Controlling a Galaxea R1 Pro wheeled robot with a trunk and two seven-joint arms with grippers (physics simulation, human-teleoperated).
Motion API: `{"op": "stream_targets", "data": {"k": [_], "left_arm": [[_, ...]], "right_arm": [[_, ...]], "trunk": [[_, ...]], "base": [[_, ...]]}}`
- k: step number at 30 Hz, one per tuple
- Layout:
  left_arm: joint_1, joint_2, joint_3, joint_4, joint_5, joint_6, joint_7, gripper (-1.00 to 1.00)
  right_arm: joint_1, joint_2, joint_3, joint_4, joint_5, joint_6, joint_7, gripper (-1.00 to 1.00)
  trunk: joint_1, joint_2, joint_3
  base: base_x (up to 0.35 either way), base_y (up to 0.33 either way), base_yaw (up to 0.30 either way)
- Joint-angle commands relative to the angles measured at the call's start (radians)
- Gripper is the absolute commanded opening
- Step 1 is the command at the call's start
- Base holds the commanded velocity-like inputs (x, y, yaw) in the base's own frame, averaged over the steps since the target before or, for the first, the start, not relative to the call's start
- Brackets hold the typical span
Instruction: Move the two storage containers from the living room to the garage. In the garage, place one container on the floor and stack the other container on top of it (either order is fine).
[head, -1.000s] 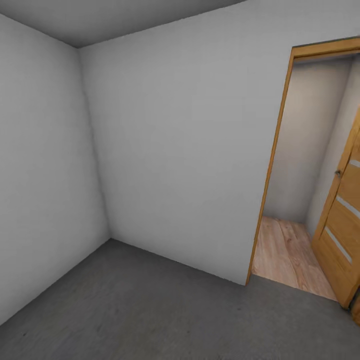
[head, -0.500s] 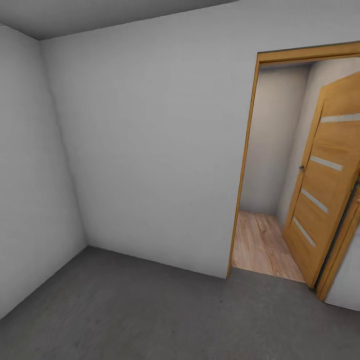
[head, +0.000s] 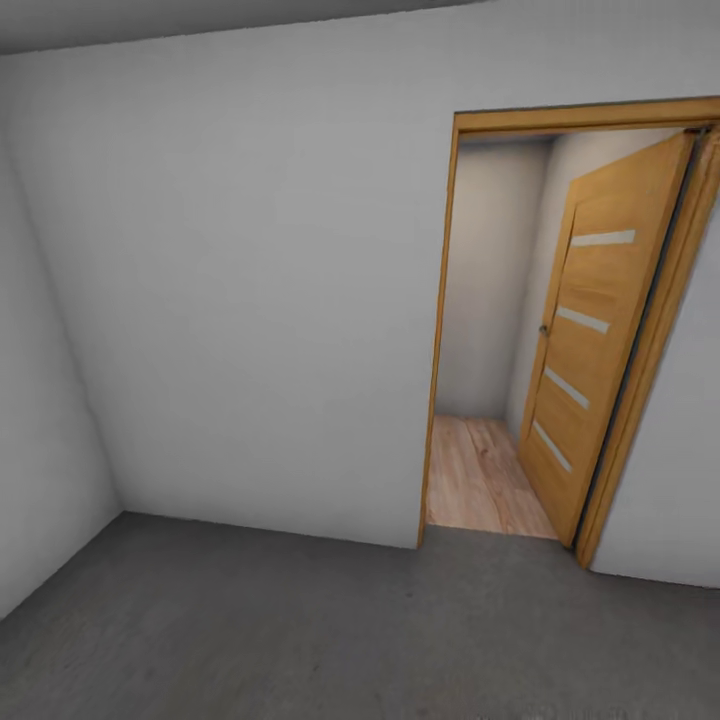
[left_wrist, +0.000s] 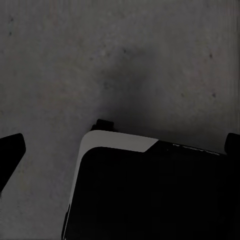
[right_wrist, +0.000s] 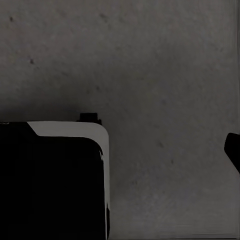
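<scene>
Head view: garage floor (head: 300, 630), open door (head: 585, 340).

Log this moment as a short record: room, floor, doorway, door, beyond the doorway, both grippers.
room: bare, with white-grey walls
floor: dark grey mottled concrete, also under both wrist cameras
doorway: wood-framed opening in the far wall, right of centre in the head view
door: wooden door with pale horizontal strips, swung open away from this room
beyond the doorway: light wood-plank flooring and a pale wall
left gripper: dark fingertips at the picture's edges, wide apart, holding nothing
right gripper: one fingertip at the picture's edge; state unclear
</scene>
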Motion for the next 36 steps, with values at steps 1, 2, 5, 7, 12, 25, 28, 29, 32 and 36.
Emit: {"op": "stream_targets", "data": {"k": [1, 2, 5, 7, 12, 25, 28, 29, 32, 36], "left_arm": [[0.0, 0.0, 0.004, 0.0, 0.005, 0.0, 0.002, 1.0], [0.0, 0.0, 0.004, 0.0, 0.005, 0.0, 0.002, 1.0], [0.0, 0.0, 0.004, 0.0, 0.005, 0.0, 0.002, 1.0], [0.0, 0.0, 0.004, 0.0, 0.005, 0.0, 0.002, 1.0], [0.0, 0.0, 0.004, 0.0, 0.005, 0.0, 0.002, 1.0], [0.0, 0.0, 0.004, 0.0, 0.005, 0.0, 0.002, 1.0], [0.0, 0.0, 0.004, 0.0, 0.005, 0.0, 0.002, 1.0], [0.0, 0.0, 0.004, 0.0, 0.005, 0.0, 0.002, 1.0], [0.0, 0.0, 0.004, 0.0, 0.005, 0.0, 0.002, 1.0], [0.0, 0.0, 0.004, 0.0, 0.005, 0.0, 0.002, 1.0]], "right_arm": [[-0.001, 0.0, 0.009, 0.003, -0.01, -0.005, -0.001, 1.0], [-0.001, 0.0, 0.008, 0.003, -0.01, -0.005, -0.001, 1.0], [-0.001, 0.0, 0.008, 0.003, -0.01, -0.005, -0.001, 1.0], [-0.001, 0.0, 0.008, 0.003, -0.01, -0.004, -0.001, 1.0], [-0.001, 0.0, 0.008, 0.003, -0.01, -0.005, -0.001, 1.0], [-0.001, 0.0, 0.008, 0.003, -0.01, -0.005, -0.001, 1.0], [-0.001, -0.001, 0.008, 0.003, -0.01, -0.005, -0.001, 1.0], [-0.001, -0.001, 0.008, 0.003, -0.01, -0.005, -0.001, 1.0], [-0.001, -0.001, 0.008, 0.003, -0.01, -0.005, -0.001, 1.0], [-0.001, -0.002, 0.008, 0.003, -0.01, -0.005, -0.001, 1.0]], "trunk": [[0.0, -0.001, 0.0], [0.0, -0.001, 0.0], [0.0, -0.001, 0.0], [0.0, -0.001, 0.0], [0.0, -0.001, 0.0], [0.0, -0.001, 0.0], [0.0, -0.001, 0.0], [0.0, -0.001, 0.0], [0.0, -0.001, 0.0], [0.0, -0.001, 0.0]], "base": [[0.0, 0.0, -0.287], [0.0, 0.0, -0.287], [0.0, 0.0, -0.287], [0.0, 0.0, -0.287], [0.0, 0.0, -0.287], [0.0, 0.0, -0.287], [0.0, 0.0, -0.287], [0.0, 0.0, -0.287], [0.0, 0.0, -0.287], [0.0, 0.0, -0.287]]}}
